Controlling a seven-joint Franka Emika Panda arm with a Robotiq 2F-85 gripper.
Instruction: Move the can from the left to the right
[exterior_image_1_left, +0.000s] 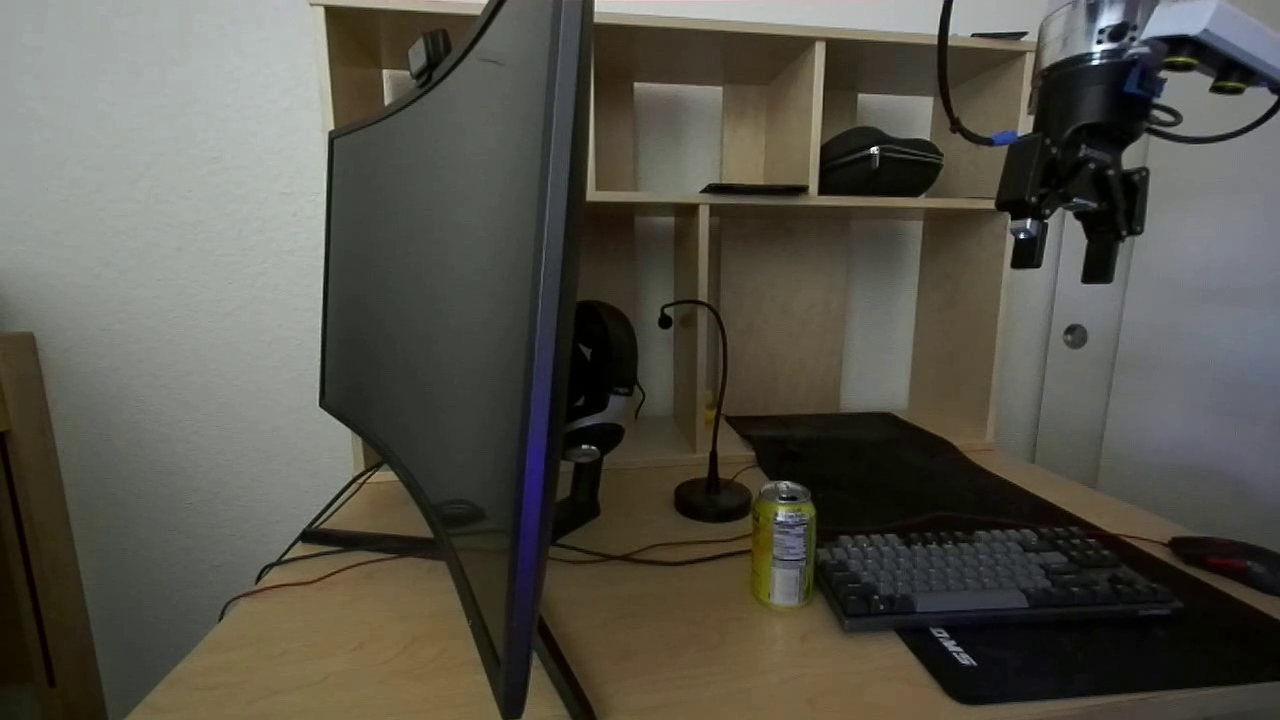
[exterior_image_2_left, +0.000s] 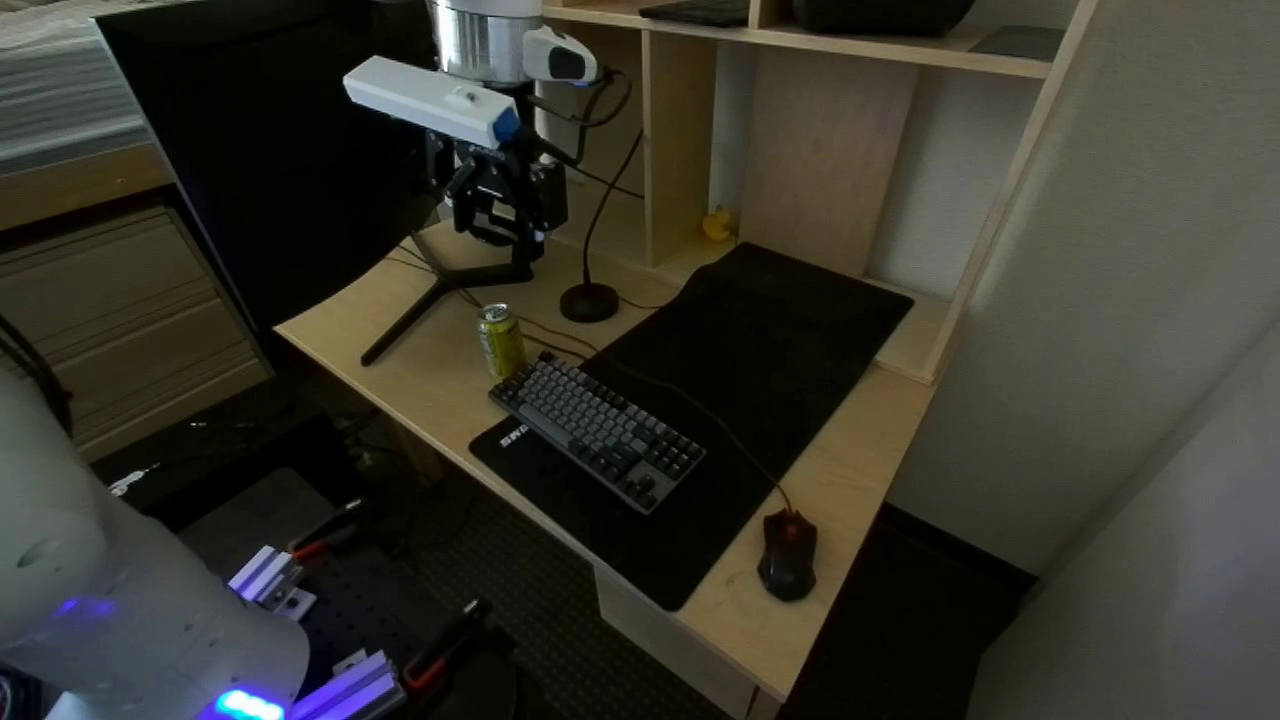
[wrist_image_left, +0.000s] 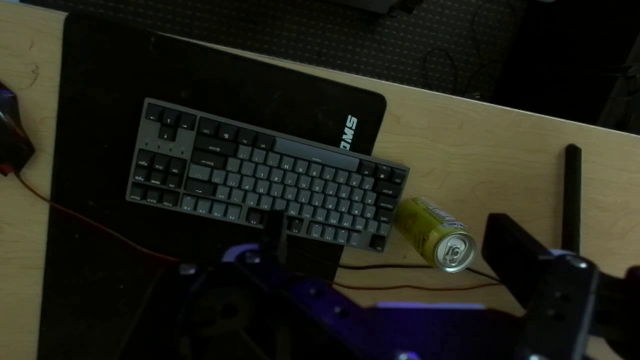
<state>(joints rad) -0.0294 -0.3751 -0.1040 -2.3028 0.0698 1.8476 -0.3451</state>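
Observation:
The yellow-green can (exterior_image_1_left: 784, 548) stands upright on the wooden desk, its silvery top up, close beside the left end of the keyboard (exterior_image_1_left: 960, 572). An exterior view from another angle shows this same can (exterior_image_2_left: 502, 345) near the keyboard's far corner. High above the desk hangs my gripper (exterior_image_1_left: 1064, 258), open, with nothing held. Looking down in the wrist view, I see the can (wrist_image_left: 431, 227) far below, framed between the two wide-apart fingers and nearer the right-hand one. Neither finger touches it.
A large curved monitor (exterior_image_1_left: 440, 290) rises on the can's other side. Behind the can stand a gooseneck microphone (exterior_image_1_left: 712, 500) and loose cables. The keyboard rests on a black desk mat (exterior_image_2_left: 760, 340); a mouse (exterior_image_2_left: 788, 555) lies beyond it. A wooden shelf unit (exterior_image_1_left: 760, 203) backs the desk.

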